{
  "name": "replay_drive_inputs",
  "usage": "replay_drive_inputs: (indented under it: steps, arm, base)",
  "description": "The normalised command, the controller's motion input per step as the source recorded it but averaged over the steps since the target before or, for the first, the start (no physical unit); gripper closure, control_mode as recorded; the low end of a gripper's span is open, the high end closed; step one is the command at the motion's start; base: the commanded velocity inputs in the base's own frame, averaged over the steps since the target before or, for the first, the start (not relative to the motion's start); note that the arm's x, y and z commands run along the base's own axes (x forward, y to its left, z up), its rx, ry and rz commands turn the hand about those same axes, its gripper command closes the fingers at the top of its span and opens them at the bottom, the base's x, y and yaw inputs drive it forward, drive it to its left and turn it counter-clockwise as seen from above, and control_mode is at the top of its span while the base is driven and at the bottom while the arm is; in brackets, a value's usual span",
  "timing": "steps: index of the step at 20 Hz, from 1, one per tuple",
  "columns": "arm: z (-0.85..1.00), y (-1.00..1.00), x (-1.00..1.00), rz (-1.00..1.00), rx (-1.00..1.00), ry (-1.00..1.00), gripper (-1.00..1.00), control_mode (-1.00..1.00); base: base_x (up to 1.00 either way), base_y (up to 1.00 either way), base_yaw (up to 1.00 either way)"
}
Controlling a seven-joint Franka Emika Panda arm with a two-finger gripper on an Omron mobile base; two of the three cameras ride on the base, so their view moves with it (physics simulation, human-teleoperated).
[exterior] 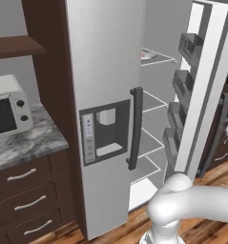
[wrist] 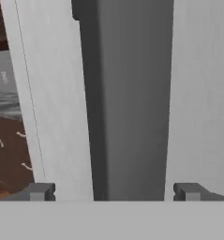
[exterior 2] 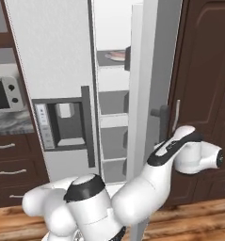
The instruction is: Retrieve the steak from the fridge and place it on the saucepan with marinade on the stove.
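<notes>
Fridge (exterior: 106,71) right door swung wide at frame right, steak (exterior 2: 117,55) on upper shelf, gripper (wrist: 114,192) jaws spread astride dark door handle (wrist: 127,93), steak well above.

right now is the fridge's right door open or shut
Open: the fridge right door is swung wide, baring shelves and the steak on an upper shelf.

Home kitchen, tall fridge (exterior: 106,95), microwave (exterior: 8,107) on stone counter (exterior: 25,145), wooden drawers (exterior: 27,200)
</notes>
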Motion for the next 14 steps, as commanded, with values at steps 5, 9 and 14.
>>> replay_drive_inputs:
  steps: [5,9,14]
  arm:
    - [0.0,0.15,-0.84,-0.69,-0.05,-0.11,-1.0,-1.0]
    - [0.0,0.09,-0.73,-0.74,-0.02,-0.06,-1.0,-1.0]
    - [0.06,0.03,-0.94,-0.64,-0.01,-0.05,-1.0,-1.0]
  base:
    - [0.0,0.0,0.0]
    - [0.0,0.0,0.0]
    - [0.0,0.0,0.0]
